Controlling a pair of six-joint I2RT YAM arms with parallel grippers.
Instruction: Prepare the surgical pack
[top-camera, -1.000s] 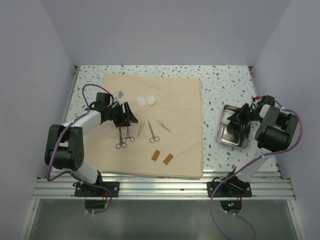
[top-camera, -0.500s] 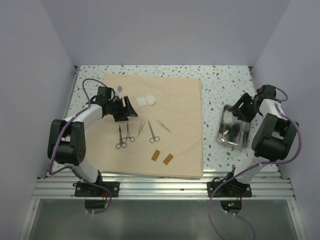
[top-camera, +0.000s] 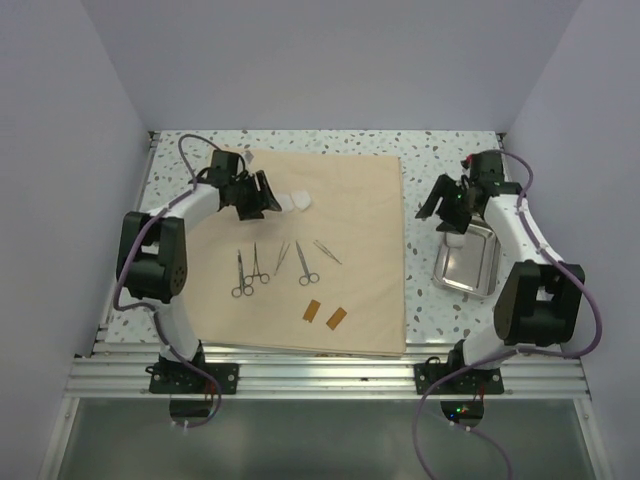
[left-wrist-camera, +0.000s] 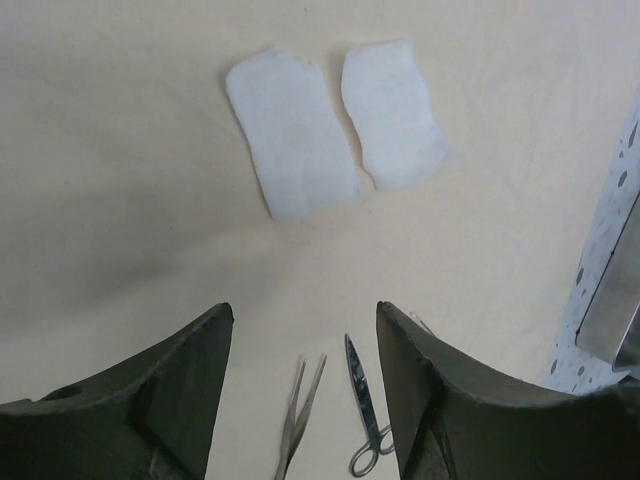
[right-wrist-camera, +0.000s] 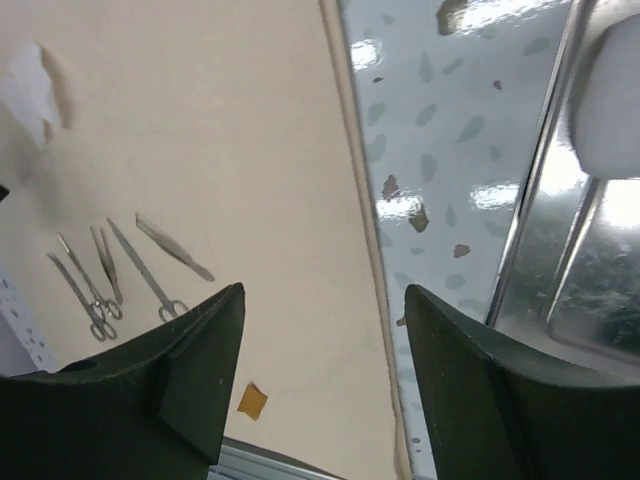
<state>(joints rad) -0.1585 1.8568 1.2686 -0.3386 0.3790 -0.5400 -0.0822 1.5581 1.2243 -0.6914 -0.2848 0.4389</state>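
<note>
The surgical pack, a large tan fabric sheet (top-camera: 340, 215), lies flat on the speckled table; it also fills the left wrist view (left-wrist-camera: 120, 150) and the left of the right wrist view (right-wrist-camera: 220, 150). On it lie two white gauze pads (top-camera: 293, 202) (left-wrist-camera: 335, 125), scissors and forceps (top-camera: 275, 265) (left-wrist-camera: 365, 410) (right-wrist-camera: 120, 265), and two orange squares (top-camera: 324, 315). My left gripper (top-camera: 262, 196) (left-wrist-camera: 303, 325) is open and empty above the sheet, just left of the gauze. My right gripper (top-camera: 437, 207) (right-wrist-camera: 325, 300) is open and empty, above the table between the sheet's right edge and the steel tray (top-camera: 466, 262).
The steel tray (right-wrist-camera: 560, 250) sits on the table to the right of the sheet, with something white (top-camera: 455, 240) at its far end. White walls close in the table on three sides. An aluminium rail (top-camera: 320, 375) runs along the near edge.
My left gripper moved away from me, from the scissors up to the gauze pads. My right gripper rose from the tray and swung left toward the sheet's right edge.
</note>
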